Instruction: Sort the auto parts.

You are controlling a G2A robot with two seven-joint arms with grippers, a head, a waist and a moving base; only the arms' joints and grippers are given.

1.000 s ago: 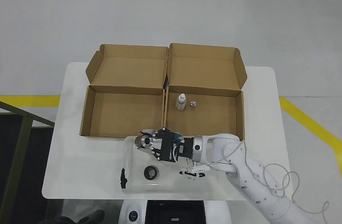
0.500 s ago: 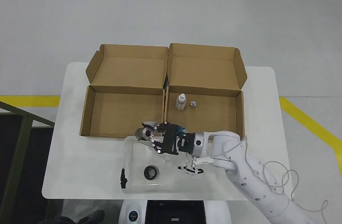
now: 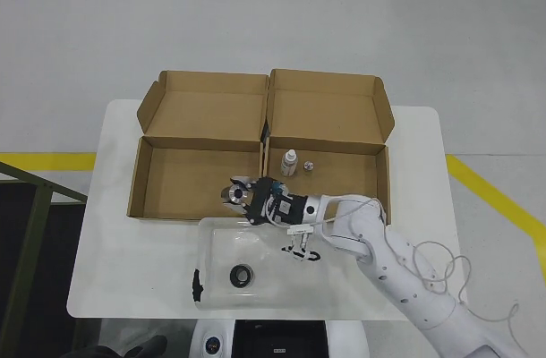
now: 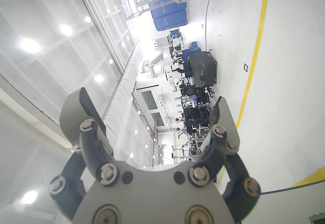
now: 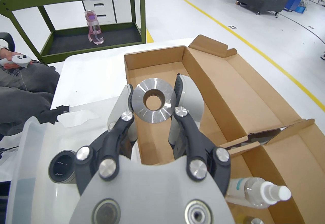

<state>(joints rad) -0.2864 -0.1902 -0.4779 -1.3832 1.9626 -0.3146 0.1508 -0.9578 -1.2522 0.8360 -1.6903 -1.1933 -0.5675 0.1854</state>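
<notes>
White table [image 3: 112,259] fills mid-frame in the top view. Left box [image 3: 183,183] and right box [image 3: 345,183] sit open, side by side above centre. Clear tray [image 3: 219,251] is just below them. Right gripper [image 3: 240,194] is at centre, over the left box's lower right corner, jaws clamped on the metal disc [image 5: 142,113]. Left gripper [image 4: 152,98] jaws spread wide, holding nothing. Spray bottle [image 3: 290,162] and small part [image 3: 310,165] are in the right box's upper left. Black bearing [image 3: 243,275] lies in the tray.
</notes>
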